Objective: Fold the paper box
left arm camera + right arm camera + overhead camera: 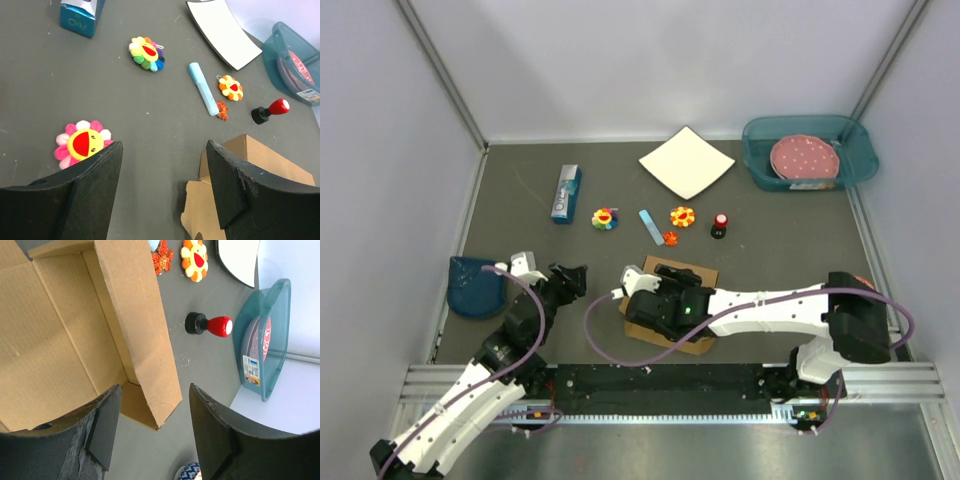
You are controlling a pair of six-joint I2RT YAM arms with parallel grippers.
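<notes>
Where the paper box (704, 276) lies: at the near middle of the grey surface (520, 225), just ahead of the arm bases and largely under the right arm.
Box state: partly folded. The right wrist view shows a flat floor panel (55, 340) with one long wall standing along its side. The left wrist view shows loose cut flaps at its near end (200, 210).
Right gripper (155, 390): low over the box, jaws spread wide. The end of the standing wall shows between them, and no finger is seen pressing on it, so it has hold of nothing.
Left gripper (164, 145): just left of the box, jaws wide apart over bare surface, gripping nothing.
Pink flower plush (82, 142): right beside the left gripper's left finger.
Small things beyond the box: red-and-black stamp (719, 225), orange flower plush (681, 215), small orange glitter piece (670, 238) and pale blue stick (650, 226). The glitter piece is at the near end of the stick.
Rainbow flower plush (606, 219): left of the stick.
Blue carton (566, 193): further left and back.
White square sheet (686, 162): far middle, set cornerwise.
Teal tub (856, 165): far right corner, holding a pink dotted plate (805, 158).
Dark blue item (475, 287): left edge, beside the left arm; cannot tell what it is.
</notes>
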